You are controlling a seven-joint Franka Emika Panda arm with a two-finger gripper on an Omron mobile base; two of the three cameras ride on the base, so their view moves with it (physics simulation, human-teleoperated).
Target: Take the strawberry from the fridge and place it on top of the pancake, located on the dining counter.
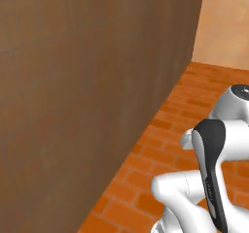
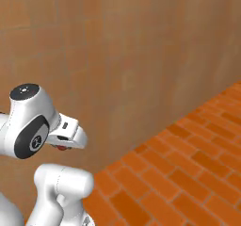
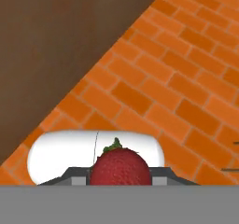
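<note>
The strawberry [image 3: 120,167], bright red with a small green leaf cap, sits between my two dark finger tips at the bottom of the hand view. My gripper [image 3: 120,177] is shut on it. In the right base view a sliver of the strawberry [image 2: 61,148] peeks out under the white hand [image 2: 69,132], which is held low beside the arm. The hand looks down at the orange brick floor [image 3: 177,78]. The fridge, the pancake and the dining counter's top are out of view.
A tall brown wall stands close on the left and spans the back of the right base view [image 2: 122,55]. Orange brick floor [image 2: 188,173] runs along its foot. A pale tan wall [image 1: 226,23] lies further off.
</note>
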